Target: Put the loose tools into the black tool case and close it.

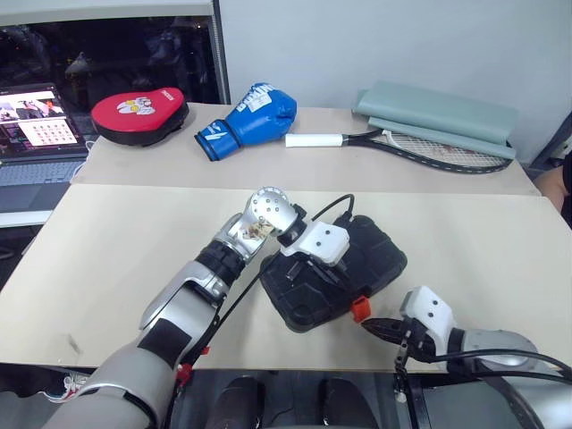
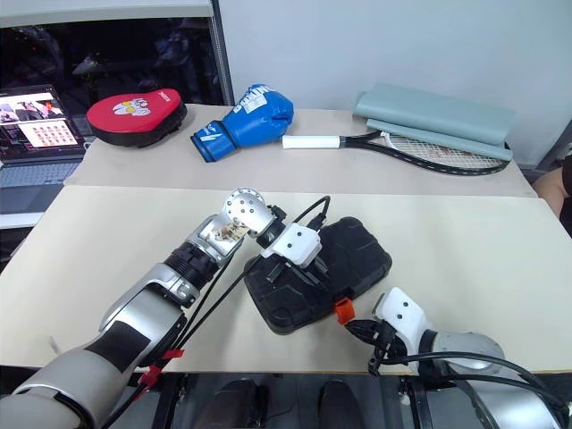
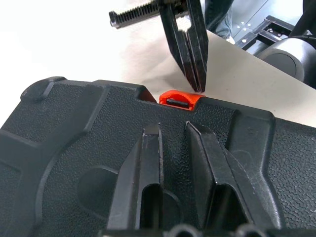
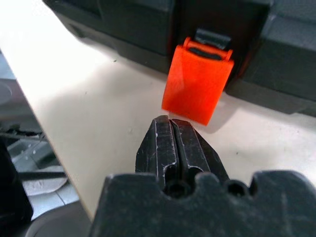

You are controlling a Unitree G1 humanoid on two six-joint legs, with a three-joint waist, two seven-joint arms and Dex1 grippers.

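Observation:
The black tool case (image 1: 380, 259) lies with its lid down on the beige table, near the front edge. Its orange latch (image 4: 197, 86) hangs unfastened from the front side, tilted out over the table. My left gripper (image 3: 173, 131) rests on the textured lid, its fingers (image 3: 148, 173) slightly apart with nothing between them. My right gripper (image 4: 170, 123) is shut and empty, its tips a short way in front of the latch (image 1: 360, 309) and just above the table. The loose tools are out of view.
On the far table lie a red focus pad (image 1: 140, 113), a blue boxing glove (image 1: 248, 121), a racket (image 1: 402, 143) and a folded grey-green mat (image 1: 438, 112). A laptop (image 1: 36, 134) stands at the far left. The table's front edge runs right under my right gripper.

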